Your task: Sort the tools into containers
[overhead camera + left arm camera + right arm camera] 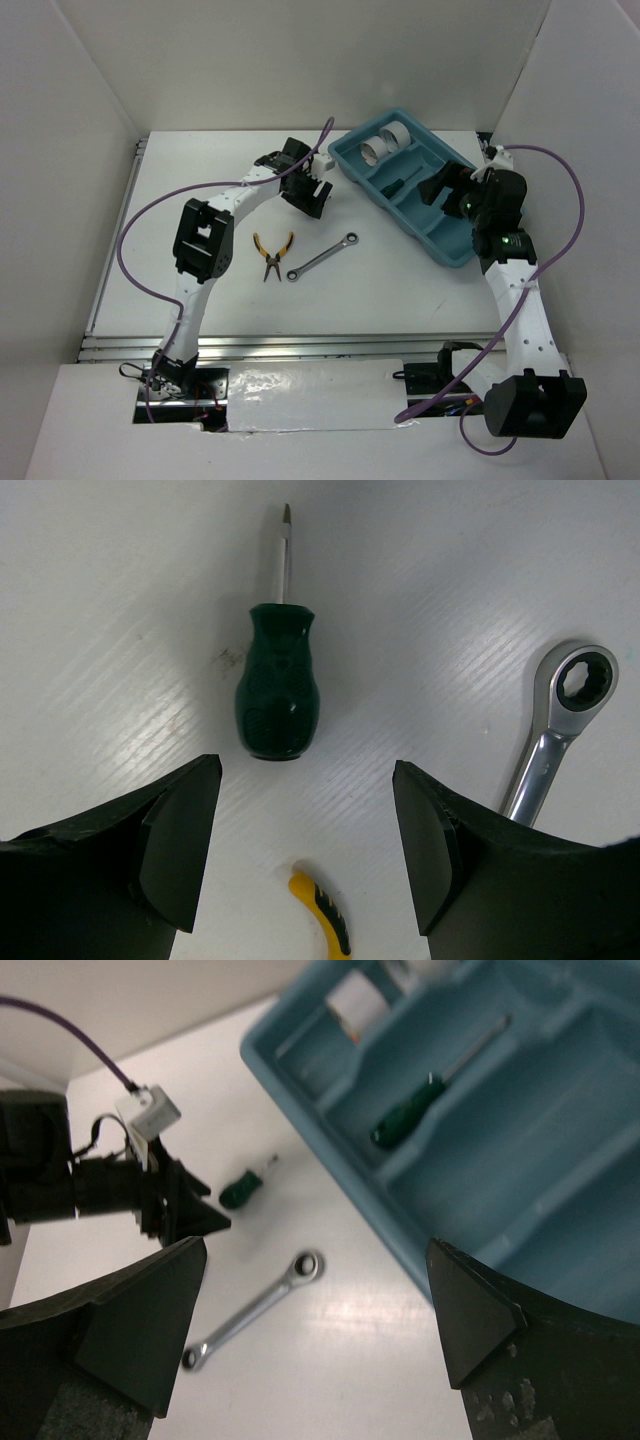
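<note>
Left gripper (305, 780) open and empty above the tabletop (110, 600). The green-handled screwdriver (278, 690) lies flat just ahead of it, centred on the gap, handle butt nearest and shaft pointing straight away, so its long axis crosses the closing line at right angles. Right gripper (315, 1260) also open and empty, over the near edge of the teal tray (285, 1070) and well apart from this tool, so the left arm is nearer. Judgement: a short advance forward and down should put the handle between the jaws.

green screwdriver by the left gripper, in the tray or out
Out. The green screwdriver lies flat on the table ahead of the left gripper, fingers open and not touching it; the tray sits apart.
</note>
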Controlling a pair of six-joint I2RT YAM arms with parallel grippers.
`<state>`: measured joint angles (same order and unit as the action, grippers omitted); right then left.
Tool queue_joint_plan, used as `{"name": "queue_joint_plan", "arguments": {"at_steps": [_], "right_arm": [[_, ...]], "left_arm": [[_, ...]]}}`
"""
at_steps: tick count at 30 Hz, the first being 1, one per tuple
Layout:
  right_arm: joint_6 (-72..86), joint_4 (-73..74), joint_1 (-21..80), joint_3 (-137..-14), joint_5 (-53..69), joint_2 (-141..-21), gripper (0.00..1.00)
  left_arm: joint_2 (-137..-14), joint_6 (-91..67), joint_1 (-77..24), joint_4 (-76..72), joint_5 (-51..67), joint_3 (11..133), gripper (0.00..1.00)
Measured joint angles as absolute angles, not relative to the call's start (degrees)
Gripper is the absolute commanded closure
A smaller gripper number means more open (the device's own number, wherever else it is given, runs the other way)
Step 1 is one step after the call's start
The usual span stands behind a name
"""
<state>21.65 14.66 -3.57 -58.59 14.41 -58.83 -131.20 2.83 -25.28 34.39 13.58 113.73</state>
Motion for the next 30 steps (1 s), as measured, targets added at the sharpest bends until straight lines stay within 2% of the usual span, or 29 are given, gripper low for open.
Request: {"name": "queue_joint_plan", "arguments": {"at_steps": [5, 13, 19, 22, 23, 25, 30], "right_arm": [[23.66, 18.63, -6.48, -51.86, 18.68, -55.68, 0.04], [26.17, 18.85, -8.69, -49.80, 24.86, -54.35, 0.06], [27.70, 18.85, -8.69, -49.82, 25.96, -54.72, 0.07], [28.62, 18.85, -8.64, -49.82, 25.96, -55.18, 0.07], [28.97, 18.85, -8.58, -49.82, 25.93, -55.33, 0.07], [29.89, 18.96, -8.25, -50.11, 25.45, -55.77, 0.04], [33.91, 20.05, -5.08, -55.13, 20.45, -58.76, 0.05]], "left_arm": [[-132.73, 4.45, -26.85, 35.29, 10.55, 114.93, 0.21], [-133.75, 5.93, -26.68, 34.35, 8.78, 116.44, 0.25], [-138.12, 6.46, -26.72, 34.00, 7.94, 117.93, 0.34], [-138.12, 6.48, -26.70, 33.15, 8.43, 117.75, 0.53], [-138.10, 6.76, -26.70, 32.53, 8.54, 117.32, 0.65], [-137.19, 6.15, -26.68, 31.48, 9.06, 115.77, 0.79], [-128.33, 0.40, -25.74, 30.30, 16.19, 105.86, 0.86]]}}
